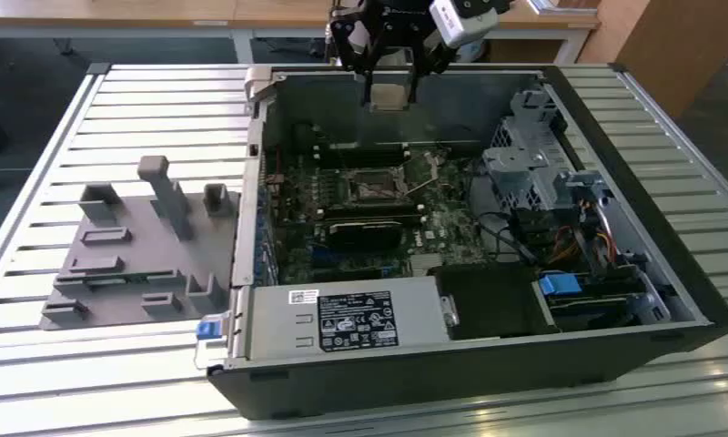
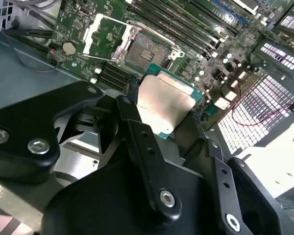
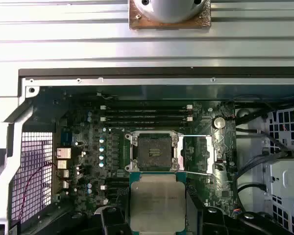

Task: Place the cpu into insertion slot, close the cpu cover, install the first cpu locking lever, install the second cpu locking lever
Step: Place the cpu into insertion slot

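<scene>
Flat cpu (image 3: pixel 157 198) in hand (image 3: pixel 159 219), above insertion slot (image 3: pixel 153 152)

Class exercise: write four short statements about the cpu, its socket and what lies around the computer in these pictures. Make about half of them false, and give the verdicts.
1. The gripper holds the cpu. True.
2. The cpu sits in the insertion slot. False: the slot is empty, and the cpu is in the gripper, off the board.
3. The cpu cover is closed over the slot. False: it is swung open and lies beside the slot.
4. A grey fixture lies on the exterior view's left of the computer case. True.
</scene>
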`<state>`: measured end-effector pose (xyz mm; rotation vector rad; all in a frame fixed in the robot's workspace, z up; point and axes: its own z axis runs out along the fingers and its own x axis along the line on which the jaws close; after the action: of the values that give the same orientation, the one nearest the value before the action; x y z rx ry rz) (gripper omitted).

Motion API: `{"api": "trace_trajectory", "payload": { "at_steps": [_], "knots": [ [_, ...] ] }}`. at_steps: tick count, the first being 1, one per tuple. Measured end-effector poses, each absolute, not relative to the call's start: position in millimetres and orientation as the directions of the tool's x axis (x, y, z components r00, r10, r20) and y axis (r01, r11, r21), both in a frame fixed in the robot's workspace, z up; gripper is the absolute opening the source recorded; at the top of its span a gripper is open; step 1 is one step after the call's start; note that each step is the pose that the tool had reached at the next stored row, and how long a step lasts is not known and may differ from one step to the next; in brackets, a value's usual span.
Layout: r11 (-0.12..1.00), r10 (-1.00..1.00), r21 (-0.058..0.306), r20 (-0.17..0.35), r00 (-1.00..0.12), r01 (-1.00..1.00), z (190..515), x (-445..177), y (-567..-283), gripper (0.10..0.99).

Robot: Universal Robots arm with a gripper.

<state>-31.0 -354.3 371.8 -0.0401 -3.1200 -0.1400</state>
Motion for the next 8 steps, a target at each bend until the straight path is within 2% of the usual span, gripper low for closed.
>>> {"api": "trace_trajectory", "payload": {
  "at_steps": [8],
  "knots": [
    [0.996,0.026,0.089,0.019,-0.999,0.027,371.8,-31.0,-354.4,0.541]
  ]
}}
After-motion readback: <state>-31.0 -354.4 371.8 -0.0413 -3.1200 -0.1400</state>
